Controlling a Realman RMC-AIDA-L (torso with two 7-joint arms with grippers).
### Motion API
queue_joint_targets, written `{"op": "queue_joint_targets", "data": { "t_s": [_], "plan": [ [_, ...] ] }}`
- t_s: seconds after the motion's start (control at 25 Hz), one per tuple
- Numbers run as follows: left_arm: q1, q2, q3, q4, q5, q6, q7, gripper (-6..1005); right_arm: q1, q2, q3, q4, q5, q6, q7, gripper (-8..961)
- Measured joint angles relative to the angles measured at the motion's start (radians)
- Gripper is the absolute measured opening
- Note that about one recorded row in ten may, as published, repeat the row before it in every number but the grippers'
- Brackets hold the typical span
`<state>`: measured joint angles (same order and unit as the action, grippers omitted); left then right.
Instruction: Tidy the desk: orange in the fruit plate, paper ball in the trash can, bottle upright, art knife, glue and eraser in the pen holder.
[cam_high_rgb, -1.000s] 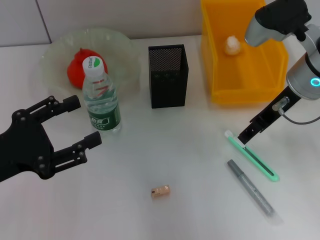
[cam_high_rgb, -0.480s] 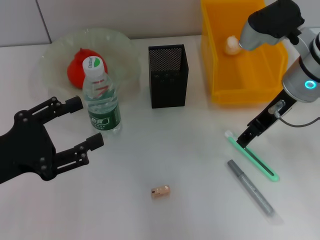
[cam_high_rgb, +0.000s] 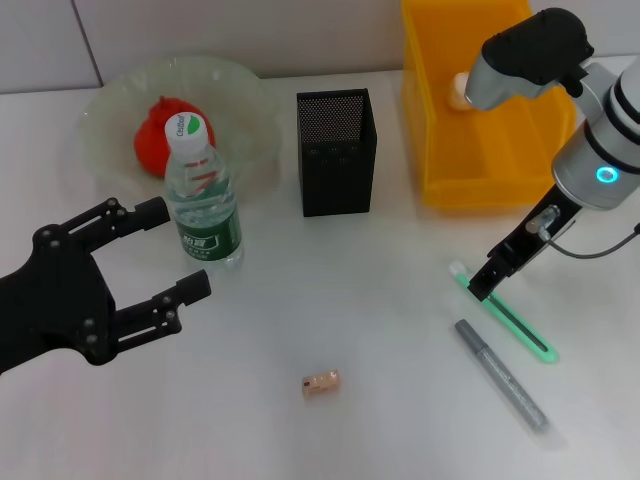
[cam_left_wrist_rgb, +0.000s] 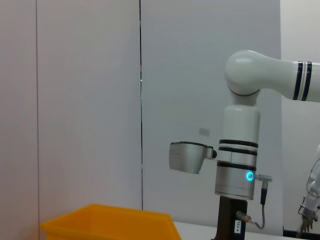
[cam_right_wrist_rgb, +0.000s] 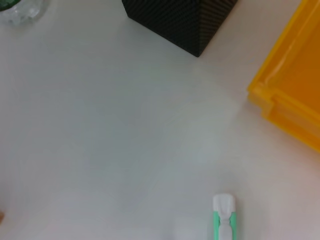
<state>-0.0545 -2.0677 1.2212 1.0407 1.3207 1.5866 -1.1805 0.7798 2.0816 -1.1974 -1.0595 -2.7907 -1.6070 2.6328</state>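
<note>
Right gripper (cam_high_rgb: 483, 283), fingers' state unclear, hovers over the green knife (cam_high_rgb: 503, 313); an off-centre pinch could skid it across the bench (cam_high_rgb: 380, 330).

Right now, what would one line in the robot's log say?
orange: in fruit plate | bottle: upright | left gripper: open beside bottle | right gripper: at green art knife

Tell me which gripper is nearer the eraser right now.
Left. The left gripper hangs open beside the bottle, a short way up-left of the eraser. The right gripper is farther off, over the green art knife.
</note>
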Motion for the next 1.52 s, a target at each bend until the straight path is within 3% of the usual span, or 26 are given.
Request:
{"op": "queue_joint_targets", "data": {
  "t_s": [1.52],
  "plan": [
    [-0.016,0.003,0.000,-0.025,0.000,0.006,0.041,787,0.037,0.000,-0.040,0.080,-0.001,0.058,0.030,553]
  ]
}}
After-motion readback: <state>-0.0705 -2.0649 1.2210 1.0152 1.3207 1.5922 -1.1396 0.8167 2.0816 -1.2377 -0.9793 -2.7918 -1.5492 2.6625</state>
